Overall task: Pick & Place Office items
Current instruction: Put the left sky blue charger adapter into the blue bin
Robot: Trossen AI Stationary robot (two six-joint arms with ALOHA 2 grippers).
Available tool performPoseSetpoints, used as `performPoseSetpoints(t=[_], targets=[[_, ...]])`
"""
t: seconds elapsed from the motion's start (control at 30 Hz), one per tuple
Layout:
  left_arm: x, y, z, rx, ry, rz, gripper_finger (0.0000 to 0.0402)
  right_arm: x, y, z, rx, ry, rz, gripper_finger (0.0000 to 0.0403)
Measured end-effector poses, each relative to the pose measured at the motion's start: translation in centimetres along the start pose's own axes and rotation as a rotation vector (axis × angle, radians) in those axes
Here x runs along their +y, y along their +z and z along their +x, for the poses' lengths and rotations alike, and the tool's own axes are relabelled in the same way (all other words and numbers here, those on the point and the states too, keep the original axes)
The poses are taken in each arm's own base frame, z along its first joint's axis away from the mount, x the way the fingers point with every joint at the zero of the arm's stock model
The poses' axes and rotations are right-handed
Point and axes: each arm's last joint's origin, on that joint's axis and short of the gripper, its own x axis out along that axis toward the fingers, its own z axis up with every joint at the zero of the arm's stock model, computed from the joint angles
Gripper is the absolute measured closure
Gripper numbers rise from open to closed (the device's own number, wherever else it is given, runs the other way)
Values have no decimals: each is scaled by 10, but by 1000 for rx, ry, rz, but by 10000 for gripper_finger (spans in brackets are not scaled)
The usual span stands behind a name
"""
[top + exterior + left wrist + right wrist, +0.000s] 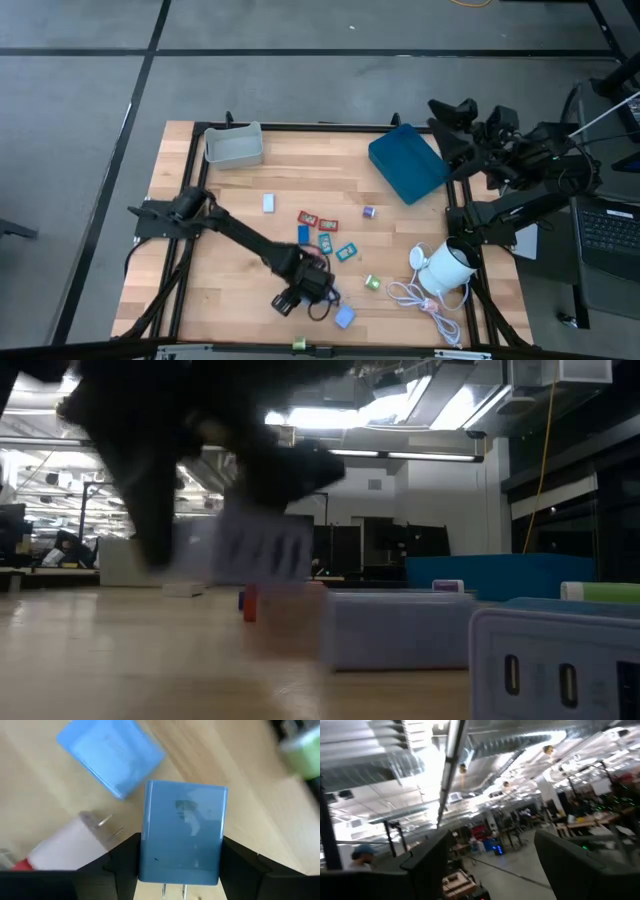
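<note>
The wooden table (200, 290) carries a blue tray (407, 163) at the far right, a grey tray (234, 146) at the far left, and a white round charger (447, 266) with its coiled cable near the right front corner; the small office items lie scattered between them. The right gripper (490, 865) is parked off the table's right edge, tilted up toward the ceiling with its fingers spread wide and nothing between them. The left gripper (180, 870) works at the front centre of the table, its two fingers flanking a light blue plug adapter (182, 830): the jaws stand narrow against its two flat sides, though whether the squeeze is firm cannot be told. Two metal prongs show at the adapter's near end. Just beyond it lie a light blue flat block (110, 755), a white plug (65, 842) with bare prongs, and a green piece (302, 750). The adapter looks rigid, light and smooth-skinned, so probably slippery; its broad parallel sides, taken mid-body and clear of the prongs, seem the safest hold.
</note>
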Motion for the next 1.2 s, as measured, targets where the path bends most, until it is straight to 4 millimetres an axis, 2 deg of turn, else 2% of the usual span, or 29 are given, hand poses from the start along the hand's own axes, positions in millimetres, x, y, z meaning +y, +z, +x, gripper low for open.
performPoseSetpoints(t=[0.23, 0.47, 0.63, 0.87, 0.97, 1.1, 1.2], targets=[[47, -2, -56, -166, 82, -196, 190, 0, 6, -3, -29, 34, 12, 108], [77, -6, -109, -380, 105, -341, 190, -1, 8, -4, -34, 49, 18, 108], [116, -17, -124, -450, 265, -451, 190, 0, 11, -5, -58, 78, 51, 108], [177, -27, -159, -735, 420, -440, 190, 0, 12, -5, -70, 59, 31, 108], [201, -40, -173, -813, 433, -429, 190, -2, 12, -5, -73, -3, 15, 108], [225, -58, -178, -828, 430, -422, 190, -4, 12, -4, -75, -73, 10, 108], [237, -64, -178, -860, 409, -386, 190, -5, 12, -4, -74, -100, 12, 108]])
